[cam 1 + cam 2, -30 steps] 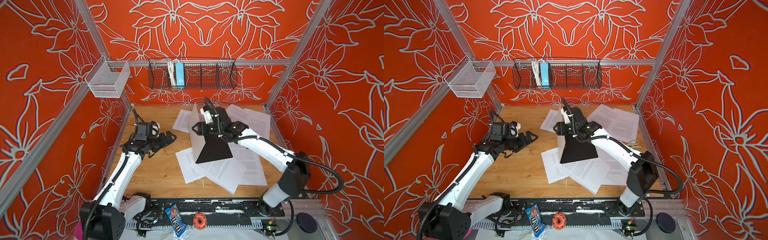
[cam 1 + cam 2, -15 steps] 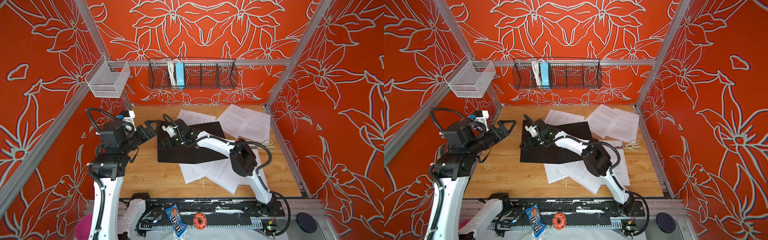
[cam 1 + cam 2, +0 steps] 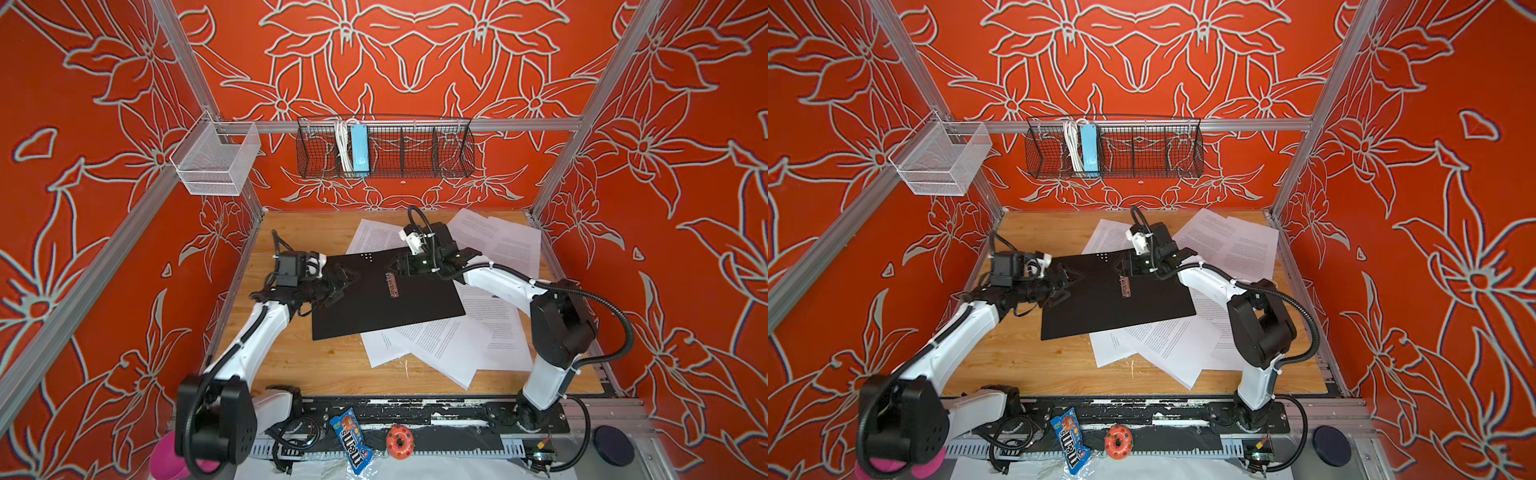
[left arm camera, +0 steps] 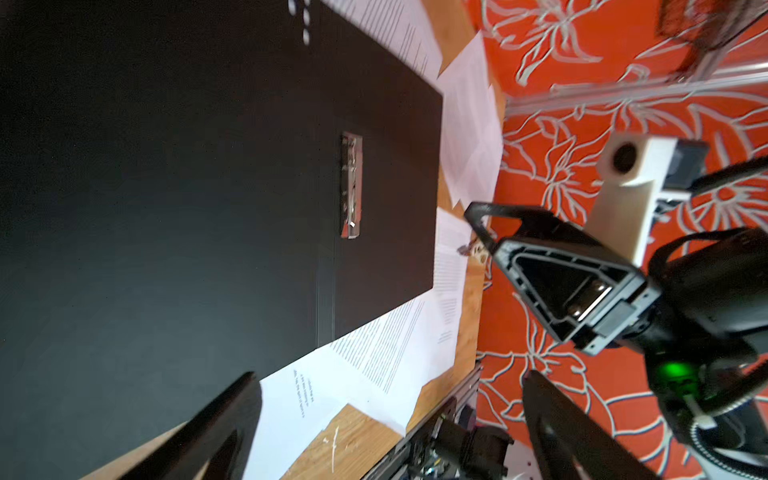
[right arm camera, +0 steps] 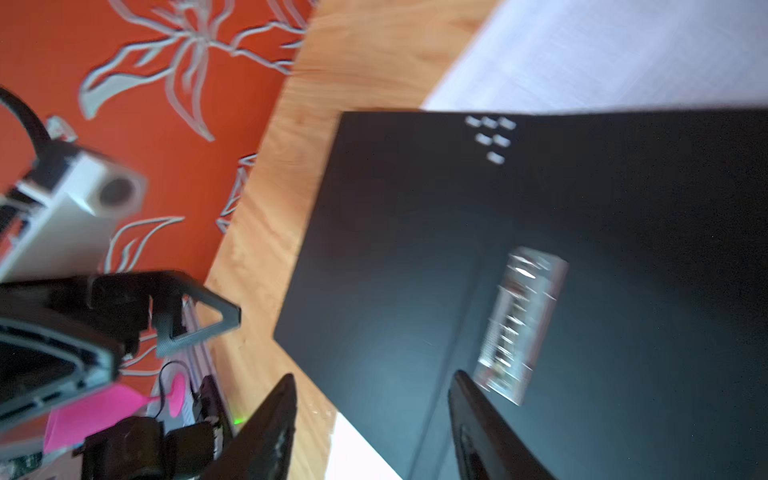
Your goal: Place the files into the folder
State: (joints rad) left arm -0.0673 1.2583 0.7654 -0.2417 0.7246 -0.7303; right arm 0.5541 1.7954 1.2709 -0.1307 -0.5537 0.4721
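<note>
folder (image 3: 374, 303) lies open, black inside up, centre of both top views | files (image 3: 440, 345) spread under it, showing upper and lower right | left gripper (image 3: 343, 286) at its left edge, jaws wide, empty | right gripper (image 3: 397, 266) over its upper middle, jaws partly apart, empty

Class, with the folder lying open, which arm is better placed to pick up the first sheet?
Likely right: the sheets lie on its side; the left gripper is across the folder.

The folder (image 3: 374, 299) is black, the files (image 3: 440, 349) white with black text, walls (image 3: 415, 54) orange-flowered.
</note>
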